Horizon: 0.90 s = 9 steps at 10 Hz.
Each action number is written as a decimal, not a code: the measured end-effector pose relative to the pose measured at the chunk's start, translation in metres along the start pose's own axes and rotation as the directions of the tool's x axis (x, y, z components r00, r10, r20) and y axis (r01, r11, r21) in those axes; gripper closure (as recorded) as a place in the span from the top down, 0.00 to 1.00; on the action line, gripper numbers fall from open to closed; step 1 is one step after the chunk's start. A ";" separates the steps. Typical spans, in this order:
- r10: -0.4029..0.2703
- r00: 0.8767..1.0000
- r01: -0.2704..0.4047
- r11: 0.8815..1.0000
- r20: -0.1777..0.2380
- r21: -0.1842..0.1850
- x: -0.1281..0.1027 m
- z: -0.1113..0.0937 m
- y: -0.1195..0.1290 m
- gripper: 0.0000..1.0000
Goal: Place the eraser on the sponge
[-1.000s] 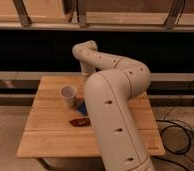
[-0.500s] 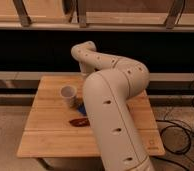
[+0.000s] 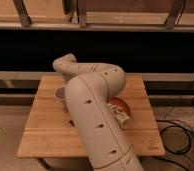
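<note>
My large beige arm [image 3: 92,115] rises from the bottom of the camera view, bends at an elbow [image 3: 65,64] near the table's far left, and covers the middle of the wooden table [image 3: 45,130]. The gripper is hidden somewhere behind or below this arm. The eraser and the sponge are both hidden as well. Only the rim of a white cup [image 3: 60,93] peeks out at the arm's left edge.
An orange plate [image 3: 120,105] with a white-labelled tube-like item [image 3: 122,118] lies right of the arm. A dark shelf and rails run behind the table. Black cables [image 3: 182,135] lie on the floor at the right.
The arm has swung left across the table. It now covers the blue pad and the red-brown thing that showed before, nearly hides the cup, and has uncovered the orange plate.
</note>
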 end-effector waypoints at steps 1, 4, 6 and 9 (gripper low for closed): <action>-0.024 1.000 0.024 1.000 -0.004 -0.012 -0.006 0.004 -0.003 0.00; -0.068 0.998 0.067 0.997 -0.015 -0.026 -0.013 0.008 -0.006 0.06; -0.068 0.998 0.068 0.997 -0.015 -0.026 -0.014 0.008 -0.006 0.13; -0.068 0.998 0.067 0.997 -0.015 -0.026 -0.013 0.008 -0.006 0.35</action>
